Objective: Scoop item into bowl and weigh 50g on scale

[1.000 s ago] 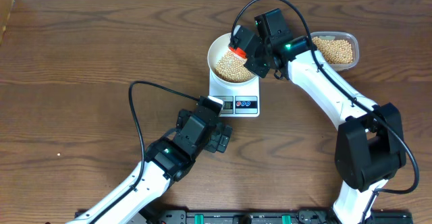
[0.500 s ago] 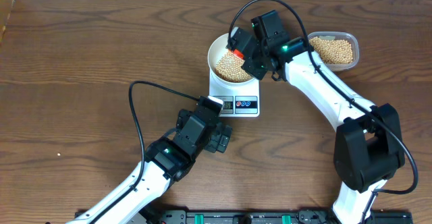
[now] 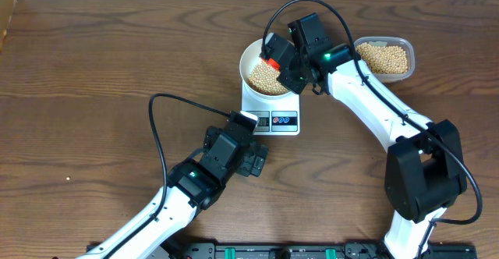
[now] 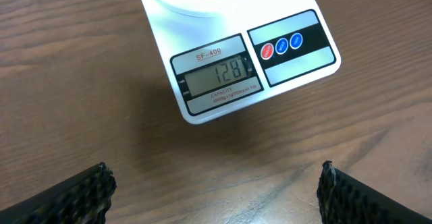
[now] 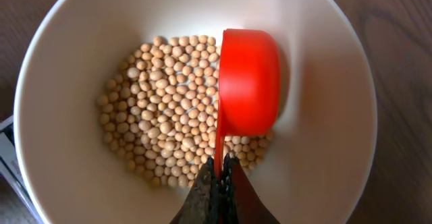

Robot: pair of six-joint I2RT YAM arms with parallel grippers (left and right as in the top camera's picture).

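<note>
A: Which step is in hand now?

B: I judge it is the filling step. The right gripper is closed on the thin handle of a red scoop, which is turned on its side over the bowl, near the middle of the right wrist view. No beans show on the scoop from this side, so I think it is emptied or nearly so.

A: And the left one?

B: The left gripper has its jaws wide apart and holds nothing. It is low in the left wrist view, over bare table, looking at the scale.

A: What does the next move call for?

B: The display seems to read 128. If this counts only the beans, it is over the target, so some should be taken out, not added. I cannot tell whether the bowl was zeroed.

A: What is in the containers?

B: The white bowl sits on the scale, upper centre of the overhead view, with the beans on its bottom, mostly to the front. The clear tub, upper right, has more beans
</note>
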